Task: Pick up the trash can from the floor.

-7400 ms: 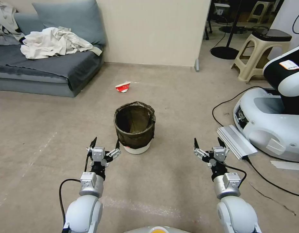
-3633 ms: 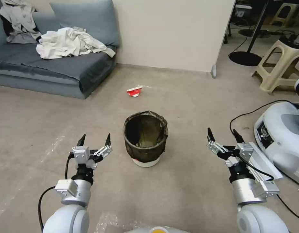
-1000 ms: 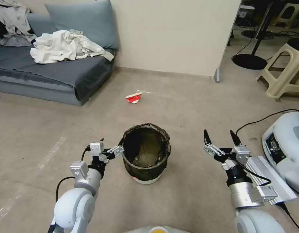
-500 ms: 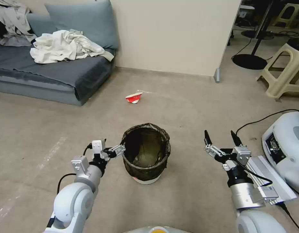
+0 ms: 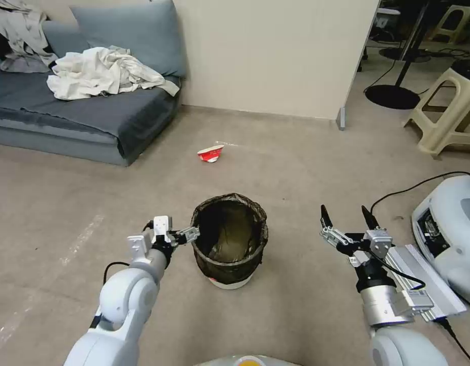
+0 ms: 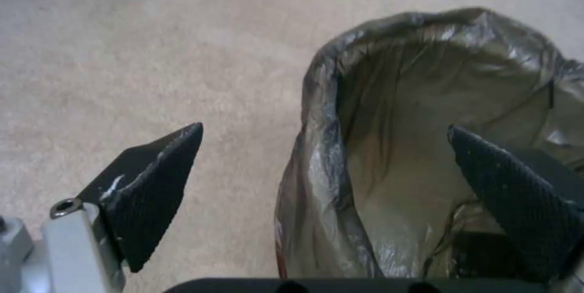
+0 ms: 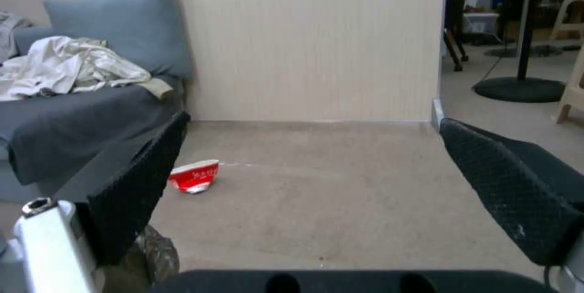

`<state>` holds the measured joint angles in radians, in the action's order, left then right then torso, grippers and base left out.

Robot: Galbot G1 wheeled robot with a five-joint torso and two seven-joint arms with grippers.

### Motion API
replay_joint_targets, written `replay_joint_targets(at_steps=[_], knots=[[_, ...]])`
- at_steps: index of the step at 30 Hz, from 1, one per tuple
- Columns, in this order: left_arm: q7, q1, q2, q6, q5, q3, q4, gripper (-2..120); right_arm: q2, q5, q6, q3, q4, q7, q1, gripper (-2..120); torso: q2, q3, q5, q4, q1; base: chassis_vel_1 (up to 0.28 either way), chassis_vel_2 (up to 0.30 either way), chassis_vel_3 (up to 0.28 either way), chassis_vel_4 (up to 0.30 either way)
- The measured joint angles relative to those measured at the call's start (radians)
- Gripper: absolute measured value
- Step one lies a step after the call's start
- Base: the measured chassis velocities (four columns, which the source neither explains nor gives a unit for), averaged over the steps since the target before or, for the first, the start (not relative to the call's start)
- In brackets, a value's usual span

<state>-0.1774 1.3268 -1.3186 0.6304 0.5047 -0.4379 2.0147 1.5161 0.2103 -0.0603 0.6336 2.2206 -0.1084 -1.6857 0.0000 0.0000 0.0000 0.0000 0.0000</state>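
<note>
Trash can (image 5: 229,248), lined with a dark bag, stands upright on the floor (image 5: 295,168) ahead of us. Our left gripper (image 6: 322,174) straddles its near-left rim, fingers (image 6: 155,188) spread apart, one outside the wall and one inside, gripping nothing. Our right gripper (image 5: 346,219) hovers well to the right, fingers released. A crushed red-and-white cup (image 5: 210,153) lies beyond.

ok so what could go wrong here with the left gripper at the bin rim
The left gripper straddles the trash can's near rim, open, one finger inside. It may pinch only the loose bag, which could slip or pull off the rim. A one-sided grip may also tip the can on lifting.
</note>
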Motion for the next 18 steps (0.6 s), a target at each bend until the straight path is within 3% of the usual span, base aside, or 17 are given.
replay_joint_targets(at_steps=[18], knots=[[-0.088,-0.083,0.001,0.045,0.021,0.082,-0.086,100,-0.004,0.002,0.005,0.001,-0.018,0.003,0.011,100,0.000,0.000,0.0001,0.0000,0.000,0.000,0.000,0.000,0.000]])
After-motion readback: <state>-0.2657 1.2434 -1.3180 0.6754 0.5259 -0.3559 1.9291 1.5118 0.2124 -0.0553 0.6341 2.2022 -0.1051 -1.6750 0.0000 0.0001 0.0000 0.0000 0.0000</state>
